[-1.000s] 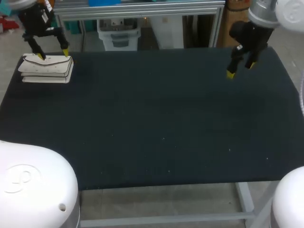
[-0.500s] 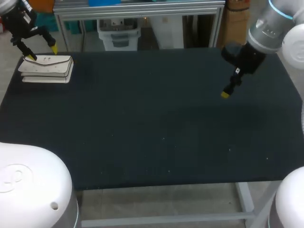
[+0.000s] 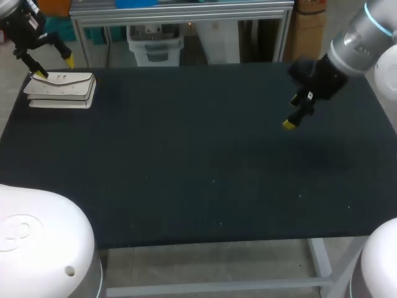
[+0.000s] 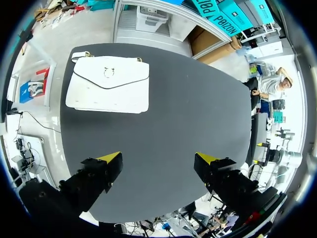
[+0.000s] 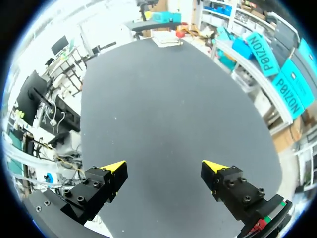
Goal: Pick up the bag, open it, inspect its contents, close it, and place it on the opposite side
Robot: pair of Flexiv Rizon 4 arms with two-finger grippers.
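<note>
A white flap handbag (image 3: 61,90) lies flat at the far left corner of the dark table (image 3: 198,174). My left gripper (image 3: 54,67) hangs well above the table, open and holding nothing. From the left wrist, the bag (image 4: 109,84) lies well ahead of the spread yellow tips of that gripper (image 4: 158,158), its flap shut and a metal ring clasp showing. My right gripper (image 3: 290,123) hovers over the table's far right part, angled towards the middle. In its own view the right gripper (image 5: 164,166) stands open over bare table.
The white bases of my arms (image 3: 43,242) (image 3: 378,261) fill the near corners of the head view. The table's far edge runs just behind the bag, and its left edge is close beside it.
My left gripper has sunk a little and shifted left towards the table's corner. My right gripper has swung lower and towards the table's middle. The bag has not moved.
</note>
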